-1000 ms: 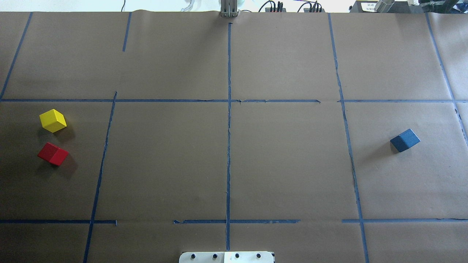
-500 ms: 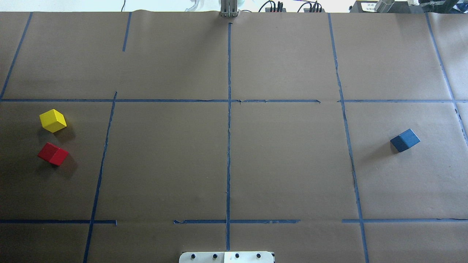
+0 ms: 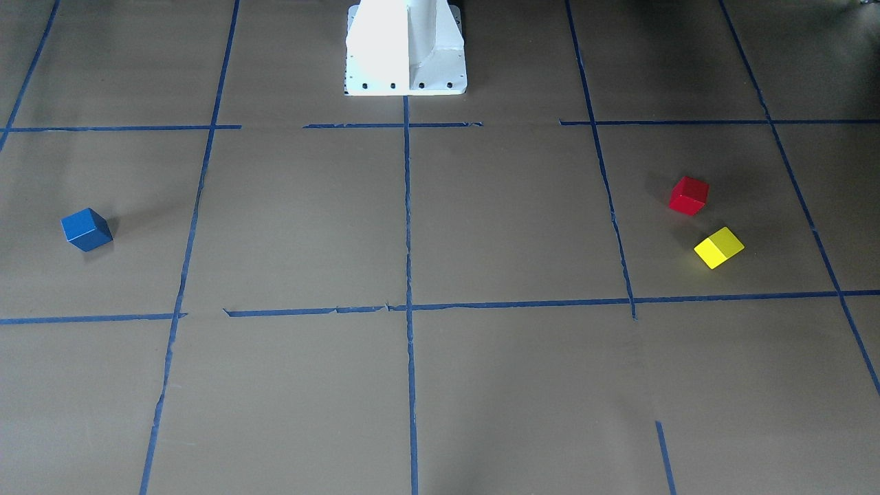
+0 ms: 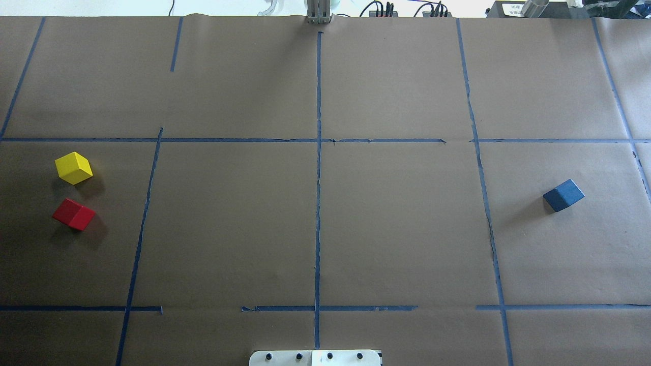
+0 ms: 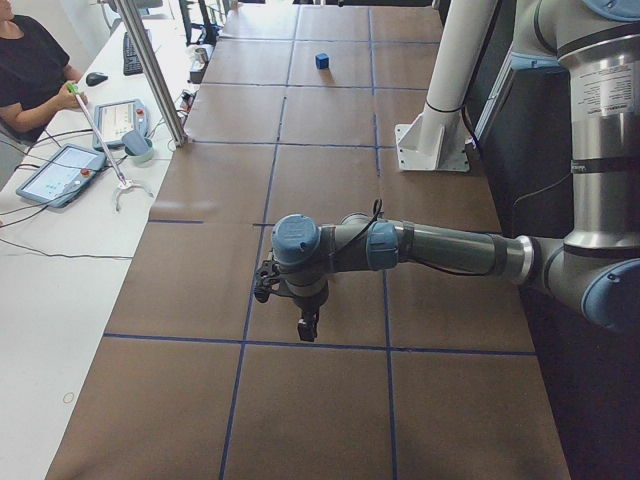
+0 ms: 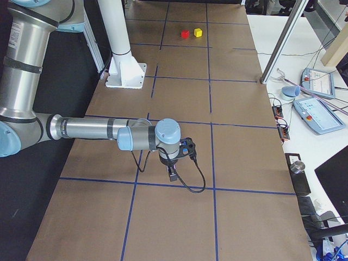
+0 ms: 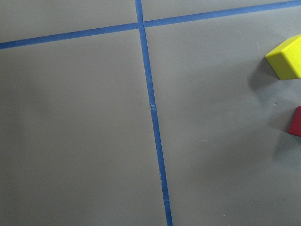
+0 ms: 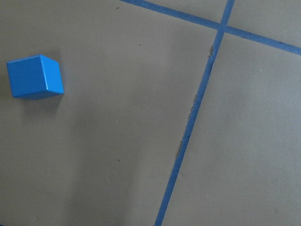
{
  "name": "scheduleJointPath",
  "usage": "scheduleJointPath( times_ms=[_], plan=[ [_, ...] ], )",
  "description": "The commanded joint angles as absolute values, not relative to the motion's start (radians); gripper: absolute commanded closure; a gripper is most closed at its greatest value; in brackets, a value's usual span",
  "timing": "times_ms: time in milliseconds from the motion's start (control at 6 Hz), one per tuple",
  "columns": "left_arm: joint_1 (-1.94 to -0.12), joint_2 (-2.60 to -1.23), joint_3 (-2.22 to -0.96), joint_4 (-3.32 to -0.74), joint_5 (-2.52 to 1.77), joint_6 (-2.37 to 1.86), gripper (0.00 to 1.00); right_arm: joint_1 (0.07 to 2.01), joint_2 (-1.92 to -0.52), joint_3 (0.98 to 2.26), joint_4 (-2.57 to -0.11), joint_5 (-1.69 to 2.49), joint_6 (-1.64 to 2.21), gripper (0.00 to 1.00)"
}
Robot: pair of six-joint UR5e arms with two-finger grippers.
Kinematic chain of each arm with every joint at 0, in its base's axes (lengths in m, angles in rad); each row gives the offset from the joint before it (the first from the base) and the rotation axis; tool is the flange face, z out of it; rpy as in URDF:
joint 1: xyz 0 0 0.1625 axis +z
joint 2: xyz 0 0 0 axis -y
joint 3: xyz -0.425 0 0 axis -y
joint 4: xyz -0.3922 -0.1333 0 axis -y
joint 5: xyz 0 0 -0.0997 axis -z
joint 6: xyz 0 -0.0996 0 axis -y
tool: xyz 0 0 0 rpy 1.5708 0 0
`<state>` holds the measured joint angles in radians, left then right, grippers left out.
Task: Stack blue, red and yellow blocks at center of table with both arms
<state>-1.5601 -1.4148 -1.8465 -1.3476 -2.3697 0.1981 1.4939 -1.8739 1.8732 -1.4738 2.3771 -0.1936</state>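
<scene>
The yellow block [image 4: 74, 168] and the red block [image 4: 74, 214] lie close together at the table's left side. They also show in the front view, yellow [image 3: 718, 247] and red [image 3: 689, 195], and at the right edge of the left wrist view, yellow [image 7: 286, 57] and red [image 7: 296, 122]. The blue block [image 4: 563, 195] lies alone at the right side, also in the front view [image 3: 86, 229] and the right wrist view [image 8: 35, 76]. My left gripper [image 5: 305, 325] and right gripper [image 6: 172, 175] show only in the side views, hanging above the table ends, and I cannot tell whether they are open.
The white robot base [image 3: 405, 48] stands at the table's near edge. Blue tape lines [image 4: 318, 178] grid the brown paper. An operator [image 5: 30, 70], tablets [image 5: 60, 172] and a metal post [image 5: 150, 70] are along the far side.
</scene>
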Motion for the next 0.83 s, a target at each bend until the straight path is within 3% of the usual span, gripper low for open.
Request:
scheduleJointPath(
  times_ms=[0, 667],
  plan=[
    [-1.56, -1.411, -1.844, -1.35, -2.37, 0.199, 0.0, 1.435, -1.873, 1.862, -1.334, 2.373, -0.184, 0.0],
    [-1.56, -1.41, -1.853, -1.353, -2.37, 0.204, 0.0, 1.097, -1.654, 1.817, -1.315, 2.251, 0.115, 0.01]
  ],
)
